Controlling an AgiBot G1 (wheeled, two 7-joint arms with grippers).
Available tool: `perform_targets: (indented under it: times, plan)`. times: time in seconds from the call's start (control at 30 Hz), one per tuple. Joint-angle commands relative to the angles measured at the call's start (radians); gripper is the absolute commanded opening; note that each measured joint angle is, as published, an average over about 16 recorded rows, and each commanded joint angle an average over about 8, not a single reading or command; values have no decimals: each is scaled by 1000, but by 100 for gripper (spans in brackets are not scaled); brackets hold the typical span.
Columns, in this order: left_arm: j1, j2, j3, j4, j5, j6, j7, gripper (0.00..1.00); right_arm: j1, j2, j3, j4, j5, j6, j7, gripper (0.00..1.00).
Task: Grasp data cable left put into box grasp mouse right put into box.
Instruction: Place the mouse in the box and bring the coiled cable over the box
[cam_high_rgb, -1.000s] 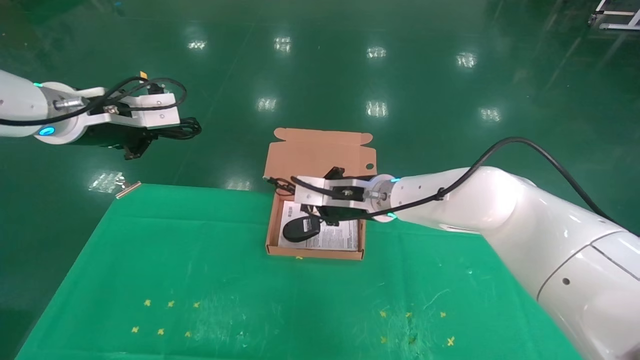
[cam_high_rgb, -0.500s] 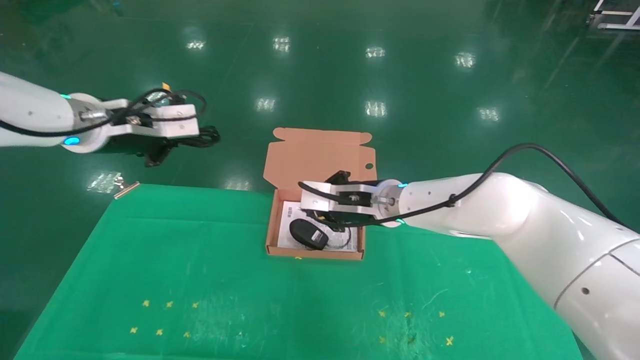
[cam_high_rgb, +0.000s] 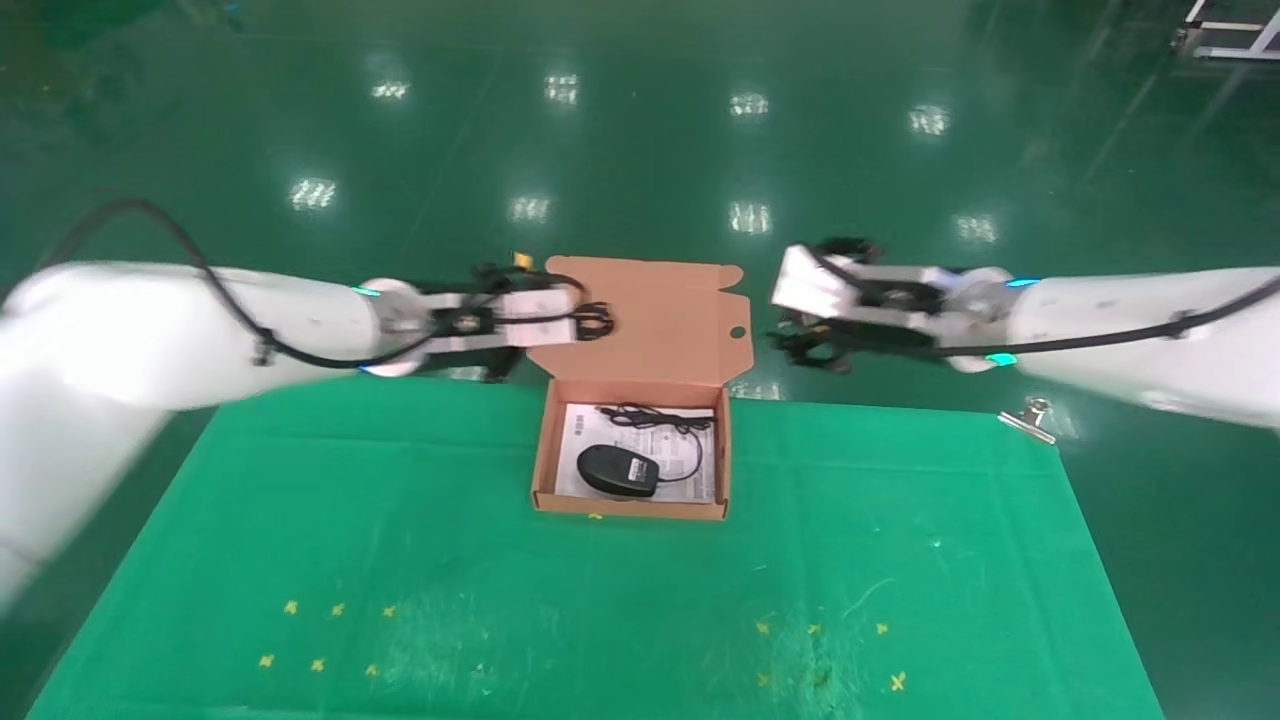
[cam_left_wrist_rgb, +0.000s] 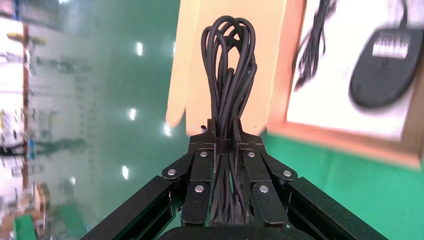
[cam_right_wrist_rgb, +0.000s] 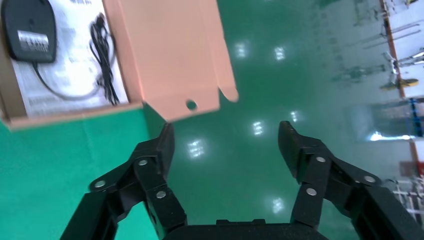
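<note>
The salmon-orange box (cam_high_rgb: 543, 455) lies open at the table's far middle, its lid (cam_high_rgb: 640, 310) standing up behind. The black mouse (cam_high_rgb: 617, 470) rests inside on a white leaflet, its loose cord (cam_high_rgb: 660, 422) beside it. My left gripper (cam_high_rgb: 578, 325) is shut on the looped data cable (cam_high_rgb: 598, 320) and holds it in the air at the lid's left edge. In the left wrist view the cable (cam_left_wrist_rgb: 229, 75) sticks out past the gripper (cam_left_wrist_rgb: 223, 135), in front of the lid (cam_left_wrist_rgb: 187, 65). My right gripper (cam_high_rgb: 795, 345) is open and empty, in the air right of the lid; its wrist view shows the gripper (cam_right_wrist_rgb: 227, 135) and mouse (cam_right_wrist_rgb: 29, 22).
The green cloth table (cam_high_rgb: 400, 560) carries small yellow cross marks near its front. A metal binder clip (cam_high_rgb: 1025, 418) sits at the table's far right edge. Beyond the box is glossy green floor (cam_high_rgb: 640, 130).
My right gripper opened and drew back to the right of the lid. My left arm swung right with the cable to the lid.
</note>
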Motion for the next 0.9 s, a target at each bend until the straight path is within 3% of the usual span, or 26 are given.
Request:
perform_targets:
  times: [0.03, 0.33, 0.57, 0.83, 0.9]
  plan:
    - [11, 50, -4, 70, -33, -43, 64, 0, 10, 40, 1, 28, -8, -4, 11, 100]
    - [62, 84, 51, 124, -227, -116, 254, 0, 40, 183, -2, 166, -41, -46, 93, 100]
    - [73, 85, 109, 135, -367, -92, 348, 1, 42, 224, -11, 235, -74, -45, 149, 100]
    - [67, 87, 145, 168, -442, -76, 379, 100, 43, 235, -16, 261, -96, -41, 178, 100]
    - [66, 88, 149, 174, -450, -75, 380, 100, 44, 237, -17, 264, -98, -41, 180, 100]
